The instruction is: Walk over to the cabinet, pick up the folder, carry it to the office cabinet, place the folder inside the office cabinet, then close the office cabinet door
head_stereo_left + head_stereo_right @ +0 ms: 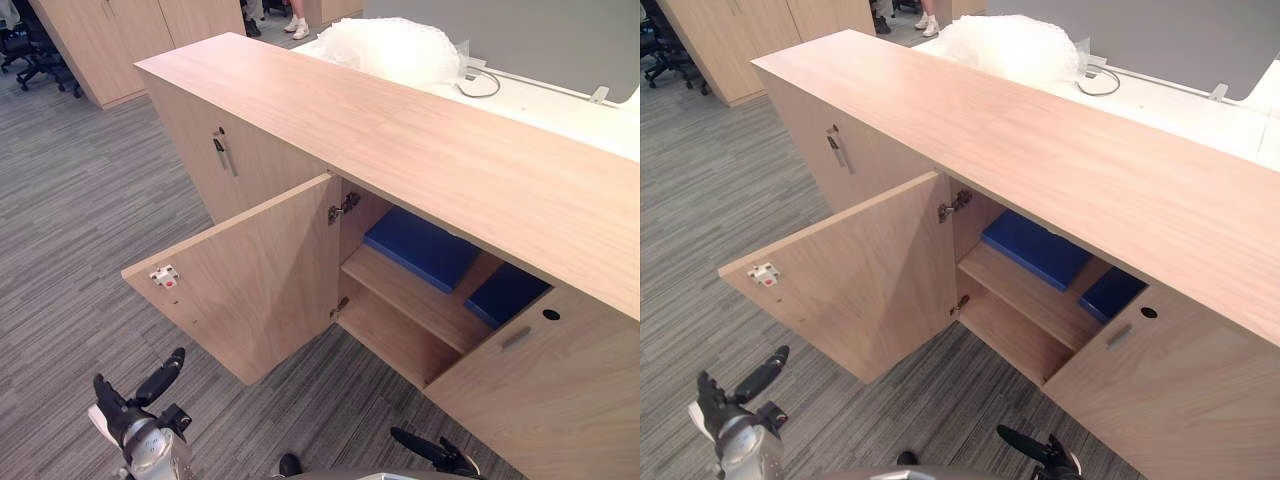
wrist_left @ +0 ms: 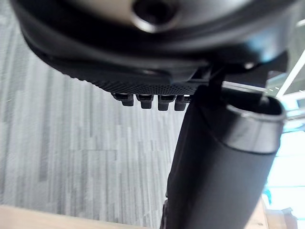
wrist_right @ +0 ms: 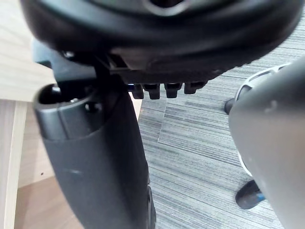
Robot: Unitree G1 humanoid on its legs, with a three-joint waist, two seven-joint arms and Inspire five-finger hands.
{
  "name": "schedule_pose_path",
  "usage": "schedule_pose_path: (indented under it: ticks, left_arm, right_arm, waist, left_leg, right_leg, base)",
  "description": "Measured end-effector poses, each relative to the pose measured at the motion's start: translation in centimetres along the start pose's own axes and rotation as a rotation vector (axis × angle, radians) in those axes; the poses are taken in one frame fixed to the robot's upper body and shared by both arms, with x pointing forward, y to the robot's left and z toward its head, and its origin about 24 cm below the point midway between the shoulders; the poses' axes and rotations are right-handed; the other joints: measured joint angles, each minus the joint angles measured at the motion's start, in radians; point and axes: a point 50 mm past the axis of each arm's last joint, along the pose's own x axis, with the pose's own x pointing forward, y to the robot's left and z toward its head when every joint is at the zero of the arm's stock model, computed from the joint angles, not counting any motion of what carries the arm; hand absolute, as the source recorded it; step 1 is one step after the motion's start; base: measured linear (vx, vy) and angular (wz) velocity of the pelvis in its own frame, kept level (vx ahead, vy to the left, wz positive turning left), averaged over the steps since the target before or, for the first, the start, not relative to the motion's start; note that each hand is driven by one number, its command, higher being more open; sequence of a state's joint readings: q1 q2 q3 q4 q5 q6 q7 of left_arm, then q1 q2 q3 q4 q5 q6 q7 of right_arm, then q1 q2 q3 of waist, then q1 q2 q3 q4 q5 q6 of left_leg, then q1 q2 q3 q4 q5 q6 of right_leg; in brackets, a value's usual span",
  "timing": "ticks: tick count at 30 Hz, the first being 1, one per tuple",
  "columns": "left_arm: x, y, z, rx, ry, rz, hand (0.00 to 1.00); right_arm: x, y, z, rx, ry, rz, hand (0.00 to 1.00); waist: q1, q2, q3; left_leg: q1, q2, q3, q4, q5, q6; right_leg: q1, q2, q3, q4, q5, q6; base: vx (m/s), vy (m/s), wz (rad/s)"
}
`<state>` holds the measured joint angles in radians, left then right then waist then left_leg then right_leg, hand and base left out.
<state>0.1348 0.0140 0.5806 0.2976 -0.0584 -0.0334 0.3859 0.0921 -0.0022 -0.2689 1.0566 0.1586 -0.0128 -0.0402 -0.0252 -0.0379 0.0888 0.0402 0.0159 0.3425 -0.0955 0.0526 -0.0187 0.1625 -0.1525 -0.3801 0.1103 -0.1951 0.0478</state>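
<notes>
Straight ahead, a low, long office cabinet (image 1: pixel 420 140) of light wood on grey striped carpet (image 1: pixel 80 200). Middle door (image 1: pixel 260 280) swung wide open towards the robot's left, with a small white catch (image 1: pixel 165 276) marked by a red spot on its inner face and metal hinges (image 1: pixel 343 207) at the back edge. Inside, on the wooden shelf (image 1: pixel 410 295), a flat blue folder (image 1: pixel 420 245) lying level; just beside it on the right, a second blue flat piece (image 1: pixel 505 292), half hidden behind the neighbouring shut door (image 1: pixel 540 400). No telling which of the two came last. Nothing legible on either.

Low in the head views, left hand (image 1: pixel 118 405) over the carpet, fingers loosely spread, thumb apart, holding nothing. Right hand (image 1: pixel 440 455) near the bottom edge, fingers stretched out, also bare.

Behind the cabinet, a crumpled bundle of clear plastic wrap (image 1: pixel 390 48) on a white desk (image 1: pixel 560 100).
</notes>
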Motion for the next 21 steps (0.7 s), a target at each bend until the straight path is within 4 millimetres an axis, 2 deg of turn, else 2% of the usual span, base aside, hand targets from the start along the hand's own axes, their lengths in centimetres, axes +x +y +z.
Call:
schedule_pose_path:
  ticks: [1, 3, 5, 7, 10, 11, 12, 13, 14, 18, 21]
  left_arm:
    - [0.7, 0.0, 1.3, 0.093, -0.074, -0.024, 1.00]
    - [1.4, -0.1, 2.6, 0.183, -0.146, -0.060, 1.00]
    - [2.2, -0.4, 4.5, 0.285, -0.239, -0.109, 1.00]
    - [2.6, -0.4, 5.4, 0.331, -0.276, -0.135, 1.00]
    - [2.9, -0.8, 6.4, 0.366, -0.317, -0.165, 1.00]
    - [2.9, -1.3, 6.6, 0.364, -0.324, -0.182, 1.00]
    - [2.9, -1.8, 6.9, 0.366, -0.337, -0.197, 1.00]
    - [3.0, -2.1, 7.3, 0.372, -0.350, -0.212, 1.00]
    - [3.1, -2.4, 7.3, 0.353, -0.338, -0.214, 1.00]
    - [3.1, -2.5, 5.7, 0.400, -0.273, -0.272, 1.00]
    - [3.0, -2.7, 5.7, 0.454, -0.292, -0.298, 1.00]
  right_arm:
    - [0.0, 0.1, -0.1, -0.017, 0.001, 0.012, 1.00]
    - [0.0, 0.2, -0.2, -0.024, 0.003, 0.022, 1.00]
    - [-0.1, 0.2, -0.2, -0.032, 0.002, 0.032, 1.00]
    - [-0.1, 0.2, -0.3, -0.052, 0.003, 0.042, 1.00]
    - [-0.1, -0.1, -0.3, -0.054, 0.004, 0.045, 1.00]
    - [-0.1, -0.3, -0.1, -0.058, -0.007, 0.044, 1.00]
    - [-0.1, -0.2, 0.0, -0.057, -0.014, 0.054, 1.00]
    - [-0.1, -0.2, -0.2, -0.055, -0.012, 0.055, 1.00]
    - [-0.2, -0.4, -0.3, -0.041, -0.007, 0.050, 1.00]
    - [-0.2, -2.9, 0.0, -0.046, -0.002, -0.015, 1.00]
    - [-0.3, -3.3, -0.4, -0.048, 0.007, -0.026, 1.00]
  waist:
    - [0.004, -0.004, -0.006]
    - [0.005, -0.005, -0.011]
    - [0.010, 0.001, -0.018]
    - [0.014, 0.000, -0.029]
    - [0.016, 0.015, -0.041]
    - [0.013, 0.038, -0.044]
    - [0.016, 0.037, -0.048]
    - [0.015, 0.026, -0.049]
    - [0.013, 0.022, -0.050]
    - [0.028, 0.074, -0.052]
    - [0.038, 0.073, -0.054]
  left_leg:
    - [0.009, 0.003, 0.000, 0.000, -0.003, -0.003]
    - [0.021, 0.010, 0.000, 0.002, -0.006, -0.006]
    - [0.034, 0.031, 0.001, 0.006, -0.008, -0.008]
    - [0.035, 0.048, 0.001, 0.007, -0.008, -0.009]
    - [0.038, 0.087, -0.002, 0.009, -0.007, -0.010]
    - [0.042, 0.125, -0.007, 0.010, -0.004, -0.014]
    - [0.044, 0.134, -0.004, 0.010, 0.001, -0.029]
    - [0.044, 0.128, -0.004, 0.010, -0.002, -0.036]
    - [0.045, 0.118, -0.012, 0.009, -0.019, -0.070]
    - [0.049, 0.147, -0.031, 0.011, -0.007, -0.082]
    - [0.050, 0.151, -0.037, 0.011, -0.005, -0.086]
  right_leg:
    - [0.004, 0.003, 0.003, 0.010, 0.000, -0.001]
    - [0.010, 0.010, 0.005, 0.021, 0.005, -0.010]
    - [0.008, 0.023, 0.010, 0.049, 0.022, -0.038]
    - [-0.006, 0.034, 0.018, 0.075, 0.029, -0.047]
    - [-0.052, 0.055, 0.036, 0.178, 0.038, -0.051]
    - [-0.079, 0.075, 0.045, 0.186, -0.012, -0.043]
    - [-0.066, 0.092, 0.047, 0.028, -0.011, -0.040]
    - [-0.063, 0.083, 0.047, -0.047, 0.057, -0.041]
    - [-0.068, 0.067, 0.053, -0.056, 0.090, -0.002]
    - [-0.055, 0.099, 0.045, -0.060, 0.079, -0.019]
    - [-0.053, 0.103, 0.042, -0.059, 0.077, -0.022]
  base:
    - [0.11, -0.004, 0.02]
    - [0.09, -0.002, 0.03]
    - [0.06, 0.013, 0.03]
    - [0.05, -0.011, 0.00]
    - [0.05, -0.054, -0.01]
    - [-0.02, -0.111, -0.09]
    - [-0.03, -0.128, -0.06]
    - [-0.03, -0.169, 0.05]
    - [0.01, -0.156, 0.12]
    - [-0.02, -0.125, 0.12]
    - [-0.03, -0.042, 0.05]
